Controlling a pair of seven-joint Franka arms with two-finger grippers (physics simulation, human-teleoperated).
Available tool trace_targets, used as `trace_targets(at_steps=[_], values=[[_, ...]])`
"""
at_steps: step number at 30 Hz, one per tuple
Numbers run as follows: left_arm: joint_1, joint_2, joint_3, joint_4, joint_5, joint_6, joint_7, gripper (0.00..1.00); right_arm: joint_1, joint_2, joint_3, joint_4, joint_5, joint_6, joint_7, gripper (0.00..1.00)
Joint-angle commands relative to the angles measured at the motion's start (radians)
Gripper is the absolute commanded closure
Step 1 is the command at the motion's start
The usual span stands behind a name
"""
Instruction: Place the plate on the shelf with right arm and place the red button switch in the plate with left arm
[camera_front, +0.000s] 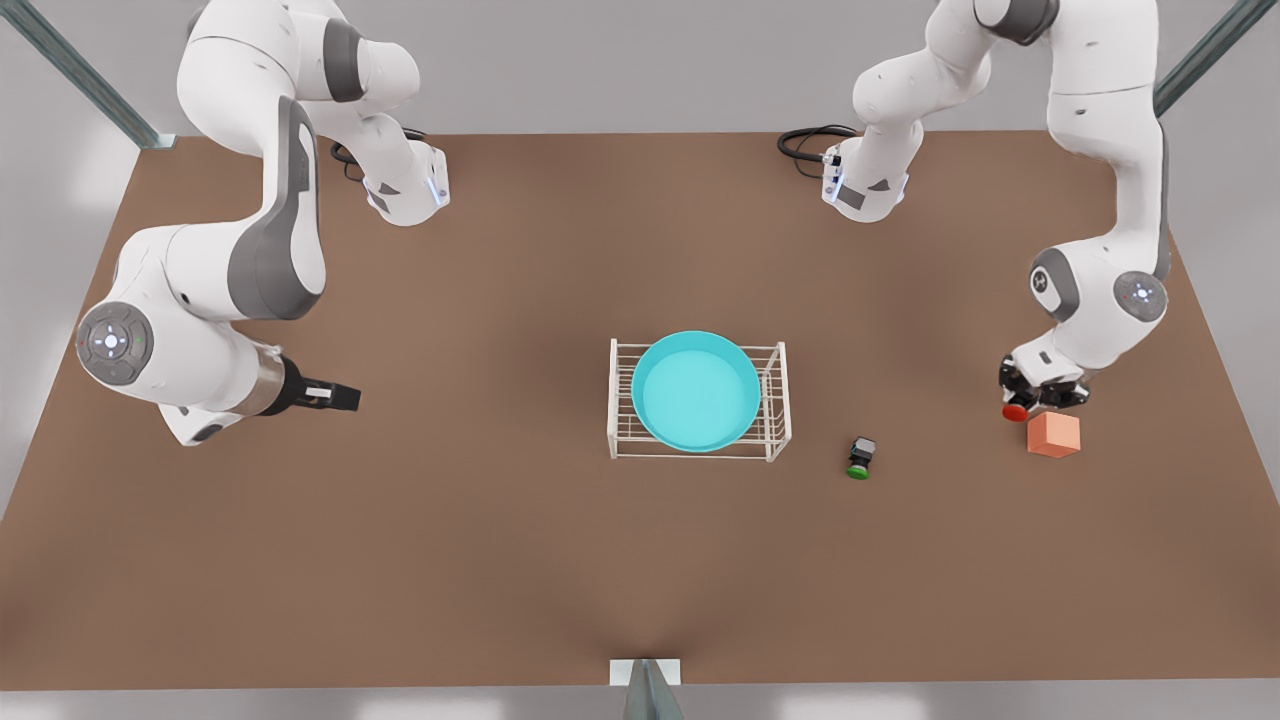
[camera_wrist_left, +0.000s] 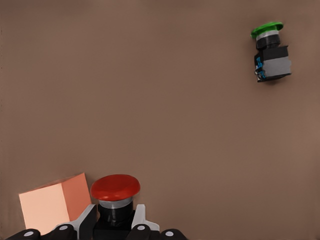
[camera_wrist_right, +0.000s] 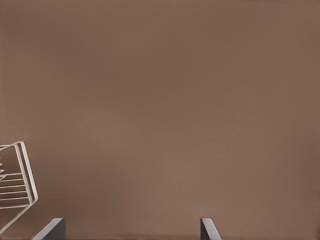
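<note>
The turquoise plate rests flat on top of the white wire shelf at the table's middle. At the front view's right, the red button switch sits in my left gripper, low over the table. In the left wrist view the fingers press both sides of the switch's black body, below its red cap. My right gripper hovers at the front view's left, well away from the shelf. It is open, fingers spread wide with nothing between them.
A salmon-orange cube stands right beside the left gripper. A switch with a green cap lies between the shelf and that gripper. A corner of the shelf shows in the right wrist view.
</note>
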Motion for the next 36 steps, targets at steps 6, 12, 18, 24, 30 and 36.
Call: trace_targets(at_steps=[6,12,18,24,30,36], values=[[-0.006,0.010,-0.247,0.279,-0.068,-0.429,-0.702,0.56,0.000,0.005,0.000,0.001,0.000,-0.002,-0.142,0.00],[-0.087,0.061,-0.351,0.437,-0.066,-0.494,-1.054,0.56,0.000,0.007,0.002,0.001,-0.001,0.001,-0.142,0.00],[-0.212,0.102,-0.354,0.555,-0.066,-0.548,-1.312,0.56,0.000,0.010,0.002,0.003,-0.001,0.002,-0.142,0.00],[-0.397,0.219,-0.356,0.737,-0.057,-0.555,-1.656,0.56,0.002,0.010,0.002,0.001,-0.001,-0.001,-0.142,0.00],[-0.548,0.319,-0.354,0.751,0.020,-0.518,-1.835,0.56,0.002,0.010,0.003,0.001,-0.001,-0.001,-0.142,0.00],[-0.540,0.260,-0.354,0.661,0.021,-0.575,-1.794,0.35,0.002,0.011,0.003,0.001,-0.001,-0.004,-0.142,0.00]])
